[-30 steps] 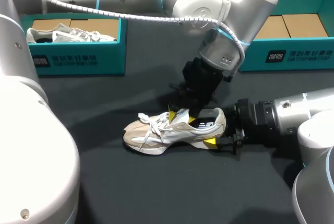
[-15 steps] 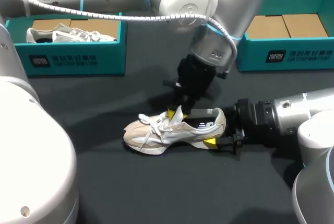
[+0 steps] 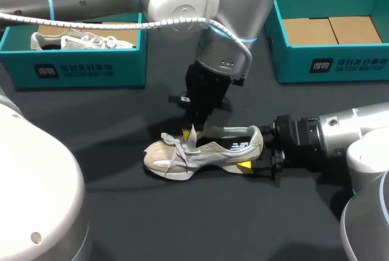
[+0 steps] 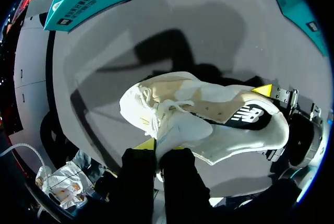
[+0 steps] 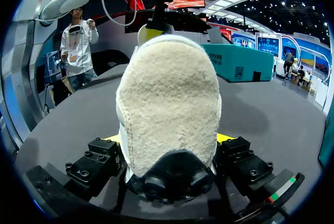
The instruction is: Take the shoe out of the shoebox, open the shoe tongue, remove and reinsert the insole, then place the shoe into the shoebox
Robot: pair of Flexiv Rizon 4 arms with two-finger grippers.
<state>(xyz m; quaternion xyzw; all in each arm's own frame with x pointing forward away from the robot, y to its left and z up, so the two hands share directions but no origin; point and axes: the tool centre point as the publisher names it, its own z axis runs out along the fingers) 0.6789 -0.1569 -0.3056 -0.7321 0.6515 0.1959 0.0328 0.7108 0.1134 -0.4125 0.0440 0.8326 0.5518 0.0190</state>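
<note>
Shoe (image 3: 203, 148) mid-table, well apart from far-right shoebox (image 3: 340, 66) — left tool (image 3: 189, 134) pinching tongue (image 4: 169, 127), right tool (image 5: 168, 143) clamping heel (image 3: 255, 136).

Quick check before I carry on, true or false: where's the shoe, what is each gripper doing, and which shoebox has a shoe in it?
The shoe lies on the table, outside both shoeboxes. True.
The right gripper clamps the shoe's heel between its fingers. True.
The left gripper hangs open above the shoe. False: it is shut on the tongue.
The right shoebox holds a shoe. False: only the left shoebox holds one, a second shoe.
</note>
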